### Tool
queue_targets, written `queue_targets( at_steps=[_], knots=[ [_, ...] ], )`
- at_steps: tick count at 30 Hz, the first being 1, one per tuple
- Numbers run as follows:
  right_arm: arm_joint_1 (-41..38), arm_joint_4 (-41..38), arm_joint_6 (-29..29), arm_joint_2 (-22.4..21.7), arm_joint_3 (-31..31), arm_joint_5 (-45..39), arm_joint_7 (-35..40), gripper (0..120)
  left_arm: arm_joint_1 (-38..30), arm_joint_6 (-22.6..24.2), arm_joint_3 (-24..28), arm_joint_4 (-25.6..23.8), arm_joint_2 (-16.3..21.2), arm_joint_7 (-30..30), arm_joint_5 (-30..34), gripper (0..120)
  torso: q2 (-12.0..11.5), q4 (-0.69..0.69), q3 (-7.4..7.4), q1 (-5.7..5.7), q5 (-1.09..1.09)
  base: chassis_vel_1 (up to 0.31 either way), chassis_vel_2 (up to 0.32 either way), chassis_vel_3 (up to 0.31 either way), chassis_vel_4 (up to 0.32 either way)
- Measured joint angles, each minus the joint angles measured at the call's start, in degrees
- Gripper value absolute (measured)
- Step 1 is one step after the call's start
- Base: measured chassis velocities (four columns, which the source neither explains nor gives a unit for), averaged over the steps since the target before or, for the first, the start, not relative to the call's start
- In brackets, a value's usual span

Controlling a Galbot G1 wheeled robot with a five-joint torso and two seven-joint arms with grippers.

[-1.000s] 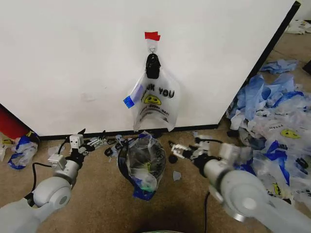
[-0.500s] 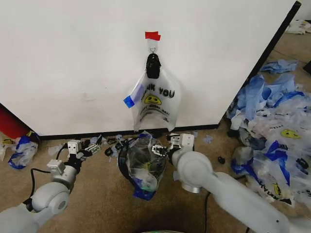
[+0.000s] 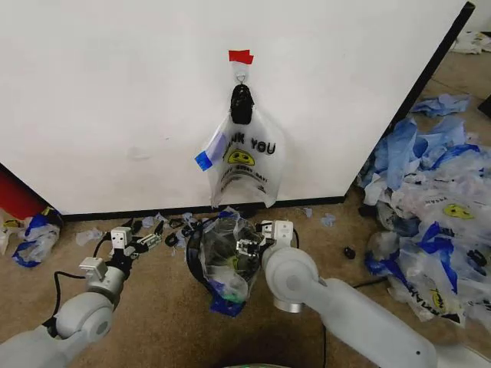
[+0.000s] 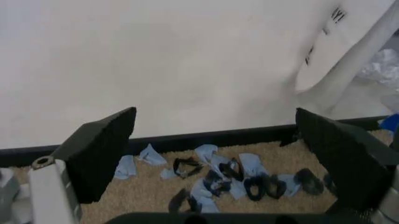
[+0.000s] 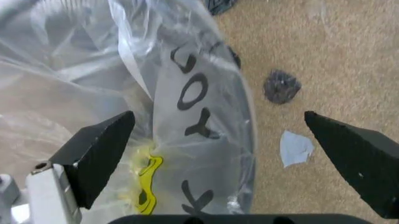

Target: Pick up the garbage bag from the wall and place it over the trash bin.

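the thin translucent white plastic garbage bag with black "thank you" lettering and a yellow smiley [image 3: 247, 165] hangs at the centre of the frame, gathered at its top under a black clip [image 3: 241, 104] on a small metal hook [image 3: 241, 77], just below a strip of red tape [image 3: 240, 56] on the broad white wall panel [image 3: 115, 100]. directly beneath it on the tan carpet [image 3: 153, 307] sits the small round black wire-mesh trash bin [image 3: 222, 257], which already has a clear printed bag lining it.

the right end effector [image 3: 249, 247] is at the bin's rim, lower centre of the frame; its wrist view shows the two dark fingers [image 5: 100, 154] spread wide and released over that liner's printed plastic. the left end effector [image 3: 142, 239] hovers low at lower left, just beside the bin and near the baseboard, also released and holding nothing, above a scatter of blue and black scraps [image 4: 231, 175].

the hanging bag looks feather-light, limp and slick; it should crumple and slide rather than resist. i'd judge the bunched neck just under the clip the surest hold, since the loose flat panels lower down would likely slip from a pinch.
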State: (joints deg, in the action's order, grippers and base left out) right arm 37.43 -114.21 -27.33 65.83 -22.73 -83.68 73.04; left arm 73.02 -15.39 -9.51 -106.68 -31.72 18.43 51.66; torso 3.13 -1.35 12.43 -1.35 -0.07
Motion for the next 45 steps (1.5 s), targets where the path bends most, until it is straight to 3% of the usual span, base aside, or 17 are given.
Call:
queue_targets(
  at_steps=[19,29,45],
  knots=[
    [1.1,7.8,-0.1,4.6,-0.2,2.3,-0.5,98,0.8,-1.2,0.8,1.0,-0.9,-1.4,-1.3,100,0.0,-0.03,-0.01,0.0,-0.01,0.0,0.0,0.0,0.0],
    [2.1,8.8,0.3,5.1,-0.2,3.7,-0.8,63,1.2,-1.4,0.9,0.5,-1.0,-1.6,-1.7,100,0.0,-0.01,-0.03,0.02,-0.01,0.0,0.0,0.0,0.0],
    [2.6,5.0,1.1,1.4,0.3,4.0,-3.5,8,1.0,-1.5,1.5,0.3,-0.7,-1.8,-1.7,100,0.0,0.02,0.04,-0.02,0.02,0.0,0.0,0.0,0.0]
  ],
)
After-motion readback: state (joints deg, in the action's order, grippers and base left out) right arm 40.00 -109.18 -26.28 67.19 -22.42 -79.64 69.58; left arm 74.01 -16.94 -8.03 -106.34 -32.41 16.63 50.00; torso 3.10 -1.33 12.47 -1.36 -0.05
